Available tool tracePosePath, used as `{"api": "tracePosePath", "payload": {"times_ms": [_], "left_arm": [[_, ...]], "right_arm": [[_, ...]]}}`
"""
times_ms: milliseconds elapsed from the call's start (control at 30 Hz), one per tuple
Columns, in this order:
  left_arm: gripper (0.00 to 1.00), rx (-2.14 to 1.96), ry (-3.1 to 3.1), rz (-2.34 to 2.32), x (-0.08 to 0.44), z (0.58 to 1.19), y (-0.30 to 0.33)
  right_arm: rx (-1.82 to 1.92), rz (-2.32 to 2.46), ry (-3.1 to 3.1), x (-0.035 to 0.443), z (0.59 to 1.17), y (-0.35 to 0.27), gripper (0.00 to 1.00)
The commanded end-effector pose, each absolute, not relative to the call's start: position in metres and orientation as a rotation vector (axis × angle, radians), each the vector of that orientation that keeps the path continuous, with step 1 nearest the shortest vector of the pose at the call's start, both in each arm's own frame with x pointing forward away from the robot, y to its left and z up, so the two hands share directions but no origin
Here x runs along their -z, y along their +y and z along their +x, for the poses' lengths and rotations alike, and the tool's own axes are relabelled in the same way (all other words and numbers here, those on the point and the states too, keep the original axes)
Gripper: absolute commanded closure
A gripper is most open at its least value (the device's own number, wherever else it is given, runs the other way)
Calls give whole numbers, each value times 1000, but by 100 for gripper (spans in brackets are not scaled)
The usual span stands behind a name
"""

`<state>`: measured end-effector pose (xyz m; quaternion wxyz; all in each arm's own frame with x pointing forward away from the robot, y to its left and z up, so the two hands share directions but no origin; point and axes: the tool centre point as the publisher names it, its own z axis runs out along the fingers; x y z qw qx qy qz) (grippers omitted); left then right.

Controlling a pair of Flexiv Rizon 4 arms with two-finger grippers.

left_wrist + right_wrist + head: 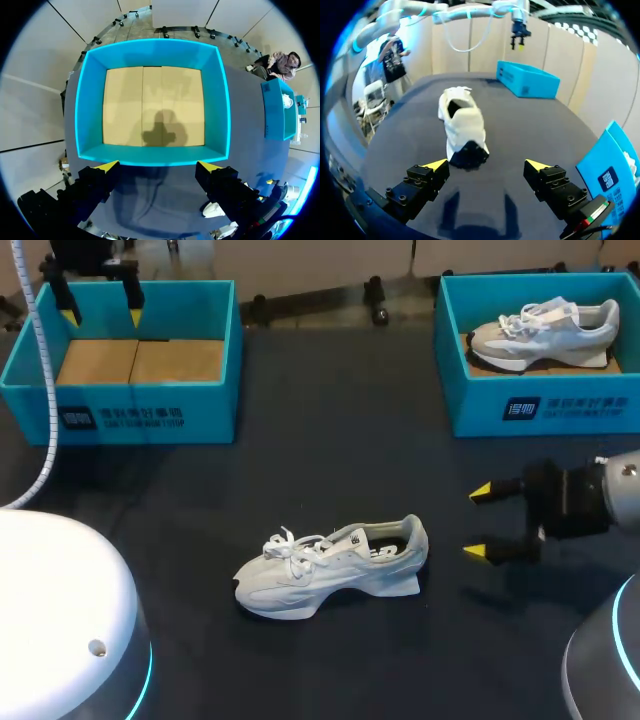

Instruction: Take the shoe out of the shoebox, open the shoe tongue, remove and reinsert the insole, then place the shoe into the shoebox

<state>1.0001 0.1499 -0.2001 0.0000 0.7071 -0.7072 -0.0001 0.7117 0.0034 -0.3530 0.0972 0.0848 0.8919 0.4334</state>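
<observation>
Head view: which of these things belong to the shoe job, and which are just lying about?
Job in hand:
loose white shoe, outside any box
empty shoebox, probably its box
right gripper, open, beside the shoe's heel
left gripper, open, above the empty shoebox

Lying about:
second shoebox
another shoe, inside that second shoebox

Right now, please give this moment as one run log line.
shoe: on table, untouched | left gripper: open, over empty left shoebox | right gripper: open, facing shoe heel
</observation>
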Motion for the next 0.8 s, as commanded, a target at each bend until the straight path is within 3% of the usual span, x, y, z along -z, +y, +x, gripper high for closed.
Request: {"api": "tracePosePath", "payload": {"times_ms": [33,800], "left_arm": [[0,0,-2222,2221,200,1000,150],[0,0,-2222,2221,200,1000,150]], "right_arm": [[-1471,211,2555,364,709,-6,0],[-1621,219,2506,386,719,-22,0]]}}
